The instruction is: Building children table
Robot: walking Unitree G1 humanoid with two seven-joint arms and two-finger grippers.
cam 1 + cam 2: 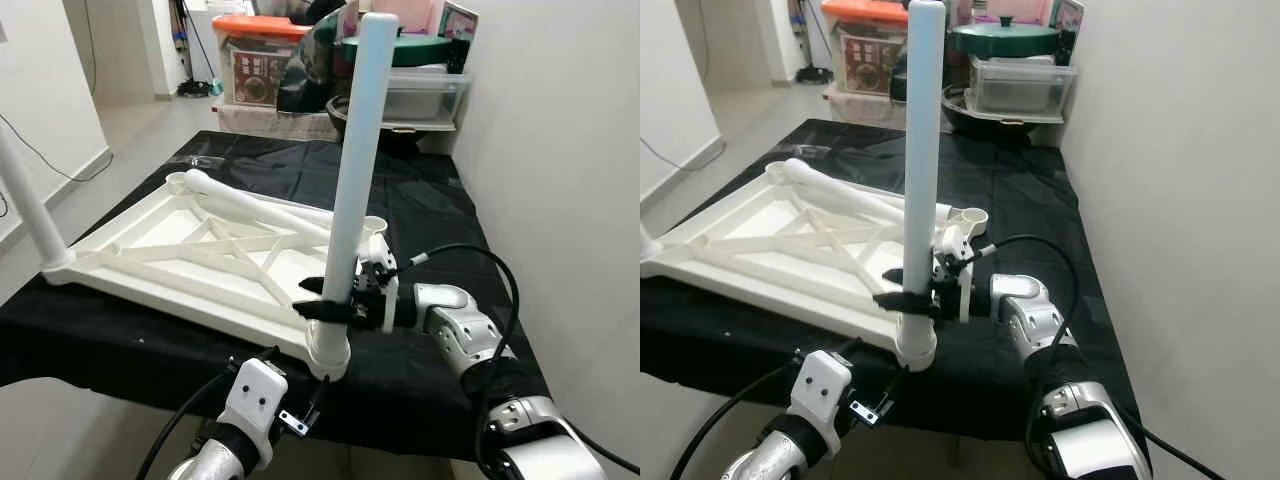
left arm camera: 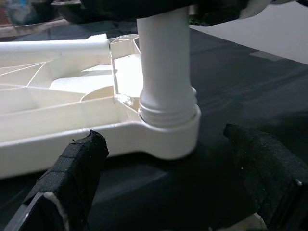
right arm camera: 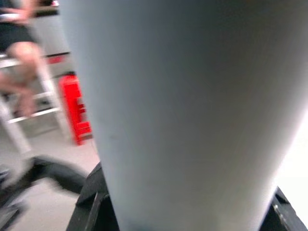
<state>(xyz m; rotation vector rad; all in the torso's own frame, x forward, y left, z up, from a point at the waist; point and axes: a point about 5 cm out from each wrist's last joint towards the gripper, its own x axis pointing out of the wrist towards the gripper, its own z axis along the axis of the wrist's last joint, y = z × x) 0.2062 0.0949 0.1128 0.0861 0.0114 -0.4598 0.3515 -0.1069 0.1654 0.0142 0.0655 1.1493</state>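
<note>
A white plastic tabletop point(image 1: 180, 255) lies upside down on the black-covered table point(image 1: 420, 200). One white leg point(image 1: 355, 170) stands upright in the near right corner socket point(image 1: 328, 355). My right gripper point(image 1: 330, 302) is shut on this leg low down, just above the socket; the leg looms large between its fingers point(image 3: 91, 202) in the right wrist view. My left gripper point(image 2: 168, 187) is open, just above the table's front edge, facing the socket point(image 2: 168, 137) from close by. Another leg point(image 1: 30, 205) stands at the left corner, and a third point(image 1: 255, 208) lies across the tabletop.
An empty socket point(image 1: 373, 226) sits at the far right corner. Storage boxes point(image 1: 260, 60), a green pot point(image 1: 420, 48) and a clear bin point(image 1: 425, 95) crowd the floor behind the table. A white wall point(image 1: 560, 180) runs close on the right. A seated person's legs point(image 3: 21, 53) appear in the right wrist view.
</note>
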